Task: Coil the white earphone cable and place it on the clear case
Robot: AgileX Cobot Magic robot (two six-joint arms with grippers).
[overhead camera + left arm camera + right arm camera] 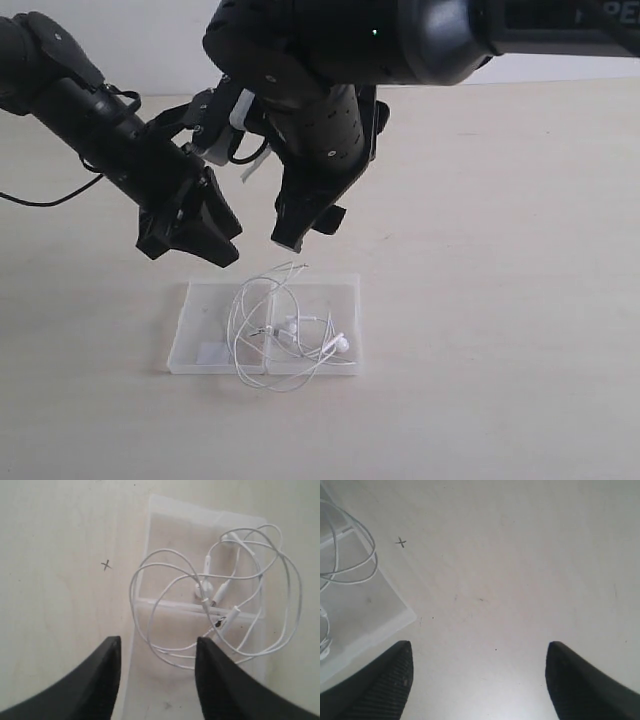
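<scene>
Earphone cable (285,325) lies loosely coiled on the clear case (200,315), loops overhanging its edge. Left end effector (190,250), half open, and right end effector (310,228), wide open, hover empty above. A raised loop could snag one, dragging the coil off.

clear case (200,310) transparent smooth plastic; white earphone cable (204,589) glossy plastic; table (500,300) matt, pale.

Bright even light, faint soft shadows on table (500,300), wrist views washed-out, slightly soft focus
</scene>
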